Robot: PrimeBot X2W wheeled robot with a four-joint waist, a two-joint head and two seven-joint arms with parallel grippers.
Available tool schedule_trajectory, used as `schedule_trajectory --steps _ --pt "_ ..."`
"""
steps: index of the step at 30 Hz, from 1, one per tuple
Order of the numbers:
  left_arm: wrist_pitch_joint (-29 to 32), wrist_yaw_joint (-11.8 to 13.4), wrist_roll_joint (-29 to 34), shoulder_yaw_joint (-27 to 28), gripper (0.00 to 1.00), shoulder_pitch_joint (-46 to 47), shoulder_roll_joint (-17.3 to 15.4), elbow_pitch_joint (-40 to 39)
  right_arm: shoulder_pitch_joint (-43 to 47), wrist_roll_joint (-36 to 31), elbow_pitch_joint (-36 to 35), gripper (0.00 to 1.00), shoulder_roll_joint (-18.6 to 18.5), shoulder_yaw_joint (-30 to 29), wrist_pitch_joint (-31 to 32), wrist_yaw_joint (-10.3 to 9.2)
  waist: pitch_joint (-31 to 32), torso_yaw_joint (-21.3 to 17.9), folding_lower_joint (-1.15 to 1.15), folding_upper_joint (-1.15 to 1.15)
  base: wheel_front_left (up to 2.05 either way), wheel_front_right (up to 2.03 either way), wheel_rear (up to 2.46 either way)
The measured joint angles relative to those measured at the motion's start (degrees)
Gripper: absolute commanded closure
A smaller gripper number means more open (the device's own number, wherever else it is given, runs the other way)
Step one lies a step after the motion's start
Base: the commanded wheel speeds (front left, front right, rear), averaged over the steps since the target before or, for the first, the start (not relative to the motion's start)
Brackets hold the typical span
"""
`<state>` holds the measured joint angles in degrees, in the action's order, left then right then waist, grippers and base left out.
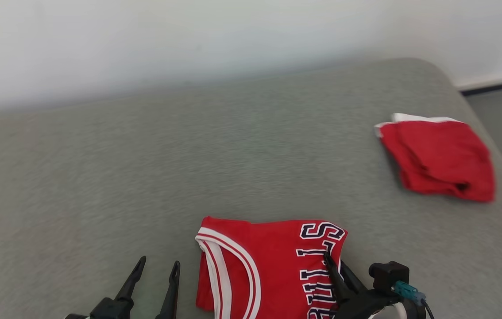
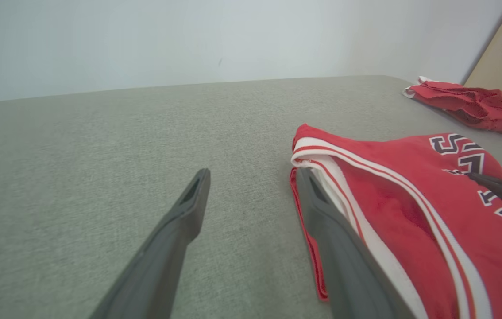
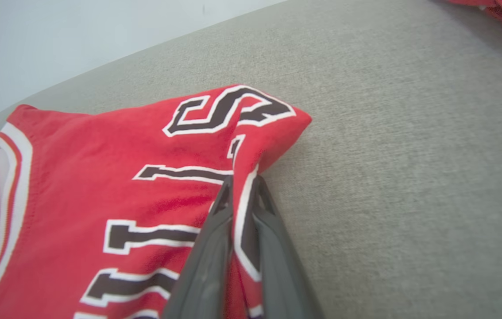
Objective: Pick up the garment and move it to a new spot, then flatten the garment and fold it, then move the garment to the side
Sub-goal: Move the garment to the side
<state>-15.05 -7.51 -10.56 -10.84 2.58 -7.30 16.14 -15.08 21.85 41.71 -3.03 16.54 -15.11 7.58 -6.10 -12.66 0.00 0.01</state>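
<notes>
Where the two fingers of the right gripper [image 3: 242, 184] come together, one fold of the red jersey [image 3: 100, 177] is pinched at its lettered right edge. The left gripper [image 1: 159, 262] is held with jaws apart just beside the striped left edge, nothing gripped. One jersey is laid at the near edge of the grey padded surface [image 1: 144, 168]. One second red garment [image 1: 439, 155] is bunched well apart, far right. Garments counted: two.

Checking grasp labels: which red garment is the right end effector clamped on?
The lettered jersey with white-striped trim, nearest the robot; the right end effector pinches its lettered edge. The plain red garment lies apart at far right, untouched.
</notes>
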Motion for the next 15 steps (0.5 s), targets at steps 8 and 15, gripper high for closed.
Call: schedule_trajectory --steps 8,15 --pt "0.00 -0.01 -0.04 -4.81 0.00 3.96 -0.22 1.25 0.93 0.79 -1.90 1.00 0.00 -1.22 0.00 0.00 -0.10 -11.64 -0.01 0.00 0.00 0.00 0.00" --pt "0.00 -0.01 -0.22 -5.26 0.00 5.63 -1.34 2.34 -0.18 1.82 -5.04 1.00 -0.02 0.71 0.00 -0.01 -2.27 -17.02 -0.01 0.00 0.00 0.00 0.00"
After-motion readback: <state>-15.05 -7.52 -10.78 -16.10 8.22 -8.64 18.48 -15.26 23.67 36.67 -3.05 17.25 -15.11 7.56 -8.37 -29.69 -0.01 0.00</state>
